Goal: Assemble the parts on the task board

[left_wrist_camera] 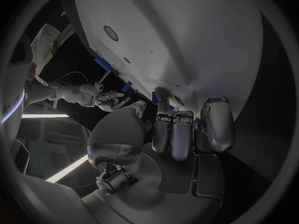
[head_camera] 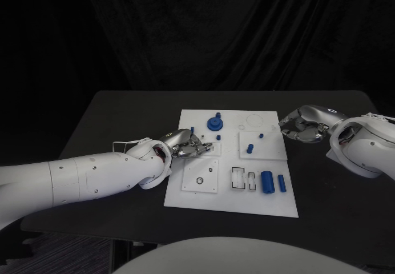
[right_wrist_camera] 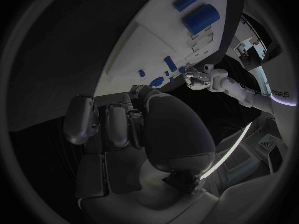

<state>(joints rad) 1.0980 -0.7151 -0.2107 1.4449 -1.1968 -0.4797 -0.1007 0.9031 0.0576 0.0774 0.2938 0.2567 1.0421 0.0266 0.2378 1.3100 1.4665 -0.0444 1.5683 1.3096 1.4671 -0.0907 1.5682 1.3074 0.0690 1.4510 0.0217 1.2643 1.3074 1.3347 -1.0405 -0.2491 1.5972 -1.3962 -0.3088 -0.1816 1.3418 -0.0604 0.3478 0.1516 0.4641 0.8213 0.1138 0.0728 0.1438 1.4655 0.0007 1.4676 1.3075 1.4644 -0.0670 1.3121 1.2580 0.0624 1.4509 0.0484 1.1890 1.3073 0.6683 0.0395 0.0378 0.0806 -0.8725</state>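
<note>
The white task board [head_camera: 238, 200] lies mid-table. My left hand [head_camera: 188, 146] is over the board's left middle with its fingers curled together; in the left wrist view [left_wrist_camera: 181, 134] a sliver of a small blue part [left_wrist_camera: 197, 123] shows between them. My right hand [head_camera: 300, 127] hovers at the board's far right edge with fingers curled in and nothing seen in them [right_wrist_camera: 124, 129]. A blue gear-like piece [head_camera: 216, 123] stands at the back. Two blue pegs [head_camera: 250, 149] stand in a square plate. Two blue cylinders [head_camera: 266, 182] lie near the front right.
A square plate with a ring hole [head_camera: 201, 177] and a pair of rectangular slots [head_camera: 238, 177] sit on the near half of the board. The black table [head_camera: 123, 114] extends on every side of the board.
</note>
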